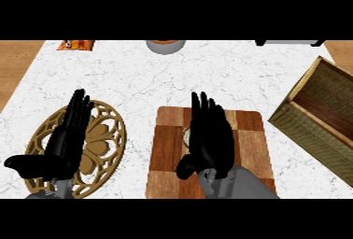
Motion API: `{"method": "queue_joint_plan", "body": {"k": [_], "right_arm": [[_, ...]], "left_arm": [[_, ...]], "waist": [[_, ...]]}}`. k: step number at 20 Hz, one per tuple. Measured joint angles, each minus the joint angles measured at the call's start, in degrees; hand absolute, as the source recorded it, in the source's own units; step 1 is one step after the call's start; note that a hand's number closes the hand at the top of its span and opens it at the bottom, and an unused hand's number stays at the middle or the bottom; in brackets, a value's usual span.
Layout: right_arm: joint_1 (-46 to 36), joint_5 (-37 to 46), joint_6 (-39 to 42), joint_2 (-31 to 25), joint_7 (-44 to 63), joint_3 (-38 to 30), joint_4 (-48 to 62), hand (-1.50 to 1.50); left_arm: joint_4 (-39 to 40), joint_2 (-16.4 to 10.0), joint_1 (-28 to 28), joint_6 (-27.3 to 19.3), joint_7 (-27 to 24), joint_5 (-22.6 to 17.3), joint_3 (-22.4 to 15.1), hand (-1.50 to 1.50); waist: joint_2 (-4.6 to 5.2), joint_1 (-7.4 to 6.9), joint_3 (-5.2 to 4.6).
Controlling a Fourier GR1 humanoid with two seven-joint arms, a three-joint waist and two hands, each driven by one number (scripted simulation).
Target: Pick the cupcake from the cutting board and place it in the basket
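The cupcake (pixel 185 134) lies on the cutting board (pixel 248 140), and almost all of it is hidden. Only a pale sliver shows at the left edge of the right hand (pixel 210 144), about halfway up the board's left half. The right hand hangs over that spot with its fingers straight and close together, pointing away from the robot, and its thumb sticks out at the lower left. It is released, holding nothing. Whether its palm touches the cupcake cannot be told from this view.

The cutting board is a rectangle of brown wooden blocks in lighter and darker shades, with its long sides running away from the robot, and it sits near the middle of the white marbled desk (pixel 172 79). To the board's right, a little apart from it, stands the basket (pixel 310 135), a woven olive box set at a slant, with a dark brown inside.

To the board's left lies a round golden openwork mat (pixel 103 140). The left hand (pixel 66 140) shows over the mat's left part, released as well, with fingers straight and thumb spread towards the desk's left edge.

Along the far edge of the desk are an orange packet (pixel 76 45), a round grey vessel (pixel 165 46) and a dark object (pixel 289 43), each cut off by the view's upper limit.
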State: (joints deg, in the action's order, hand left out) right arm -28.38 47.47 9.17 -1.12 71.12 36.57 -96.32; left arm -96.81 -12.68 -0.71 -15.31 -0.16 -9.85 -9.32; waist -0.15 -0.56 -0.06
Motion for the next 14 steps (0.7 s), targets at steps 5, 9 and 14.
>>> {"method": "queue_joint_plan", "body": {"k": [5,9,14], "right_arm": [[1.35,1.59,-1.87,0.07,-0.74,1.61,2.24,-1.5],[1.77,3.32,-3.12,0.16,-2.28,0.56,5.34,-1.5],[2.37,4.02,-4.96,0.15,-2.65,1.91,7.18,-1.5]], "left_arm": [[0.79,0.55,-0.31,0.02,-0.19,0.57,0.28,0.0],[0.58,1.73,-0.07,-0.6,-0.29,1.42,-0.36,0.0],[0.23,1.25,-0.19,0.33,0.3,1.15,0.63,0.0]], "waist": [[0.05,0.16,0.02],[0.07,0.19,0.02],[0.1,0.03,0.04]]}}
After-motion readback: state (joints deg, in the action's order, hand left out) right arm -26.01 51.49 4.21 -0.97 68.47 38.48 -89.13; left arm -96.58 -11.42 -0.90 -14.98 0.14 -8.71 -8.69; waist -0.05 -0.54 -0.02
